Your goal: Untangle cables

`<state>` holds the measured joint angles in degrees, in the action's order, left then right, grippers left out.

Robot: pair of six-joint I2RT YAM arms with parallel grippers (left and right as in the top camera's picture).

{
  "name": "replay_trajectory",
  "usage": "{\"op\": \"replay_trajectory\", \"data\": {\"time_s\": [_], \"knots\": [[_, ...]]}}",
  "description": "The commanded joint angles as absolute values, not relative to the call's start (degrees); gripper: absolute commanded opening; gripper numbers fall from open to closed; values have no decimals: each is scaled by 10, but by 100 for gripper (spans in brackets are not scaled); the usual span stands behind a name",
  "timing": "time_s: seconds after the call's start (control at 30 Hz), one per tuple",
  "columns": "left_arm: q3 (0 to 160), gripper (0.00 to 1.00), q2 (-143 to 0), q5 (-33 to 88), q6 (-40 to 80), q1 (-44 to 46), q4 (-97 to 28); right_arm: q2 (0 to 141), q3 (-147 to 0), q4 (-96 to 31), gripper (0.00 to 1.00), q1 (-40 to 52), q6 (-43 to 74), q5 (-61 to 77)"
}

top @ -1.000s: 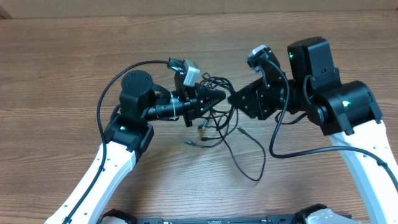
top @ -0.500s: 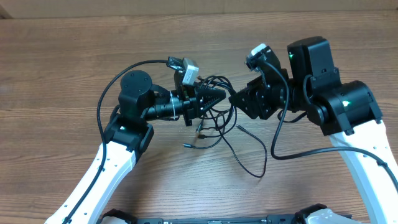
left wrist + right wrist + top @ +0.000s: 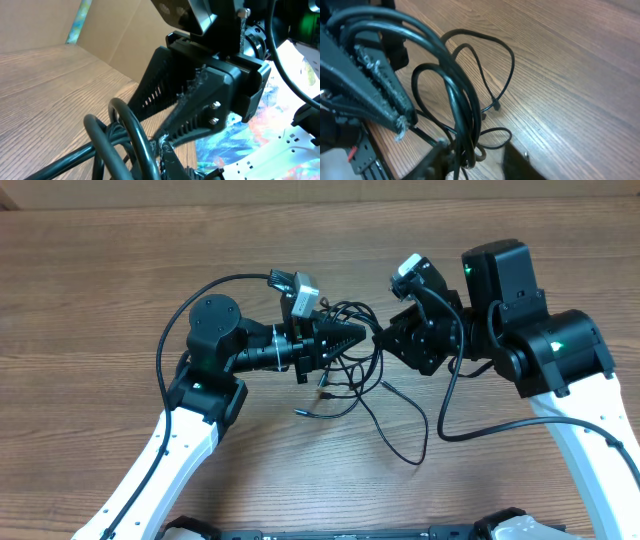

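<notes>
The cables are thin black cords tangled mid-table, with loose plug ends trailing toward the front. My left gripper points right and is shut on strands of the tangle; in the left wrist view cable loops curl around its tips. My right gripper faces it, almost tip to tip. In the right wrist view a bundle of cables runs down between the right gripper fingers, lying against the left finger with a gap to the right one. The left gripper shows at the left there.
The wooden table extends around both arms. A thicker black arm cable hangs from the right arm, and another arcs over the left arm. A cardboard wall stands behind the table.
The right gripper's fingers have drawn closer together around the cable bundle. The left gripper has edged slightly right, still shut. The loose plug ends shifted a little.
</notes>
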<state>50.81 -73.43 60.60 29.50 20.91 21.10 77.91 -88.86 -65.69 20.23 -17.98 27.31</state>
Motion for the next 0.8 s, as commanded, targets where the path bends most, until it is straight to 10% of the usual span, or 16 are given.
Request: {"op": "replay_trajectory", "data": {"time_s": [0.0,0.1,0.77], "knots": [[516,4,-737,615,301,209,219,779,-896,-657,22,202,-185,286],[516,4,-737,611,301,209,219,779,-896,-660,4,202,-185,288],[516,4,-737,652,356,209,299,779,-896,-642,4,202,-16,102]]}}
